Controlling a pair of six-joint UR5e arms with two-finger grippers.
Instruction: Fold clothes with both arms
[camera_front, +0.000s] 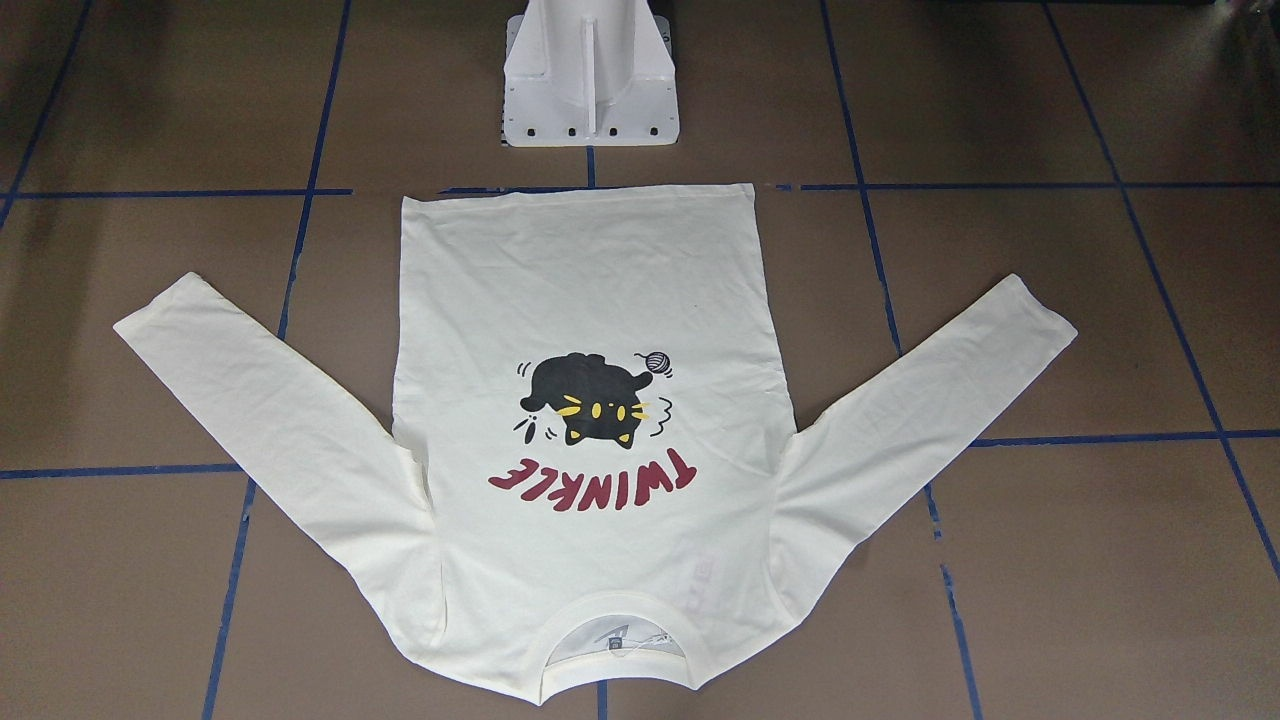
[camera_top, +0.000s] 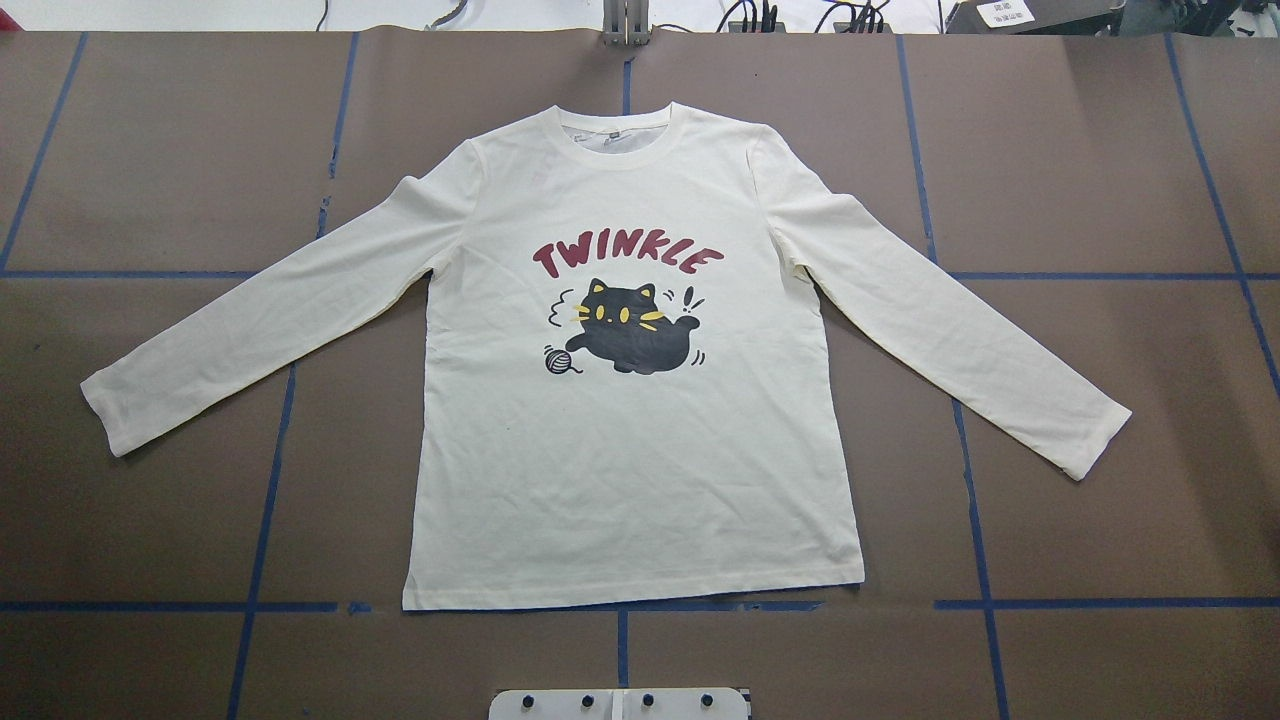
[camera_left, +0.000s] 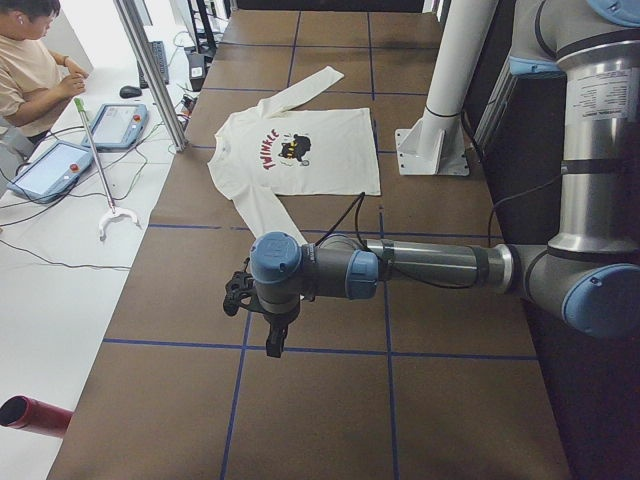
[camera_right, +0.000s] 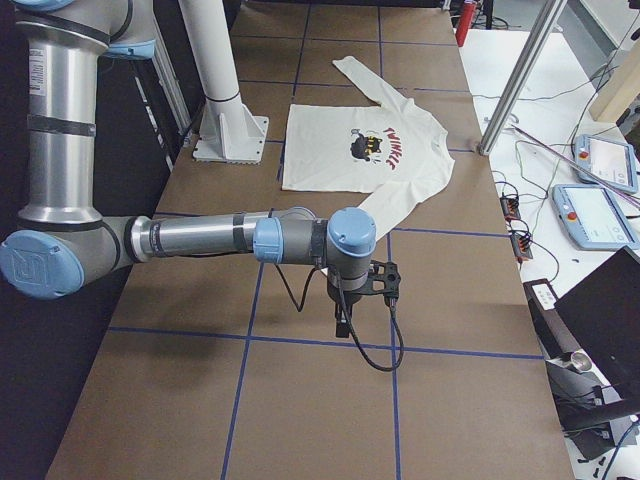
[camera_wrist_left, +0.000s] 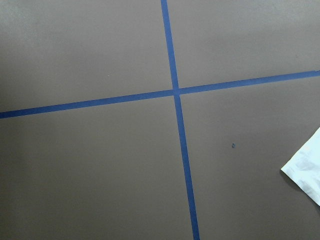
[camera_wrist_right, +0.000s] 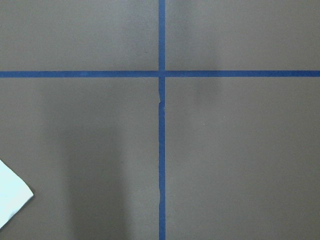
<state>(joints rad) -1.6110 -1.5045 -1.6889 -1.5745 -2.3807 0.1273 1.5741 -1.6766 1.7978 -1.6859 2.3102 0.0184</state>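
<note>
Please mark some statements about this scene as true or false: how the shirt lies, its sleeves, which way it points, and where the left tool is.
1. The shirt lies flat with its cat print facing up. True.
2. Both sleeves are folded over the body. False: they spread outwards on the table.
3. The collar lies nearest the robot's white base. False: the hem lies nearest it; the collar is on the far side.
4. The left tool hangs apart from the shirt. True.

brown table (camera_top: 150, 450) gridded with blue tape (camera_top: 100, 274) carries the cream shirt (camera_top: 640, 480), flat, print up, and a white pedestal (camera_front: 590, 80).
</note>
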